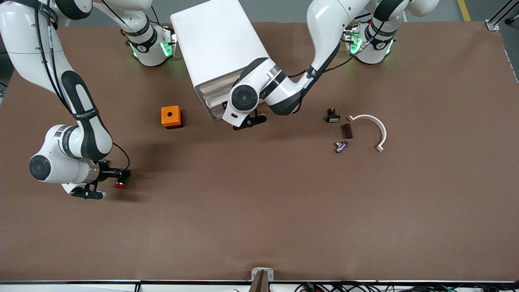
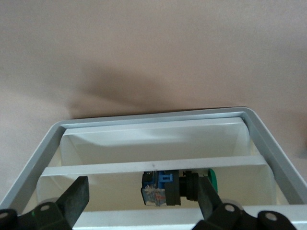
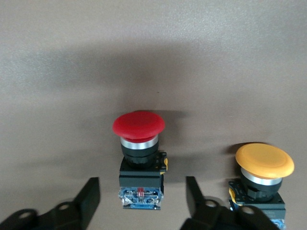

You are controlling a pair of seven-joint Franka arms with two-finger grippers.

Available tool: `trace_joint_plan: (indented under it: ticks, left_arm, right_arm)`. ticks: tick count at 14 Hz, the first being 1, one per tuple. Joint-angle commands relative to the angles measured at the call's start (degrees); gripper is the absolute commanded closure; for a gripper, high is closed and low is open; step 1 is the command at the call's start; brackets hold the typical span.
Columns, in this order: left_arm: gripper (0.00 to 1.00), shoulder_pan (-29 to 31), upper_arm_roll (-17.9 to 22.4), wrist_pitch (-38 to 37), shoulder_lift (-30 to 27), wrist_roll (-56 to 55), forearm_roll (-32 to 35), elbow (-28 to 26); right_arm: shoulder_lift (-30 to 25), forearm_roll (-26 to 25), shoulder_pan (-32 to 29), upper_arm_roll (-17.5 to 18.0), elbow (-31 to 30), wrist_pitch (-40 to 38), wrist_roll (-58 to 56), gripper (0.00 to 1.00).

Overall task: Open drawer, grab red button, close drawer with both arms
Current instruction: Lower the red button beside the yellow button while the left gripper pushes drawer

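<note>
Yellow-capped button beside button shows only at right gripper

Both arms are glossy white shells with black joint bands and round black caps at the wrists. Black cables run along the links, and the bases glow green. The left gripper and right gripper have matte black fingers with small silvery screws.

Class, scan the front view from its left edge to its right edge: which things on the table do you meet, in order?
Right hand at the red button → orange box → white cabinet → left hand → small black part → white curved piece.
</note>
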Motion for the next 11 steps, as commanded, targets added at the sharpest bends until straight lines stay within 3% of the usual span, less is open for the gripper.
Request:
trace_joint_plan:
  ticks: [1,11]
  left_arm:
    - [0.00,-0.44,0.28,0.67,-0.01,-0.01,-2.48,-0.39]
    - [0.00,-0.18,0.28,0.84,-0.01,-0.10,-7.93,-1.97]
  right_arm:
    - [-1.39,-0.84,-0.87,0.97,0.11,-0.38,-0.16,0.00]
    - [-14.04,-1.02,-0.35,1.06,-0.16,-5.46,-0.60,0.00]
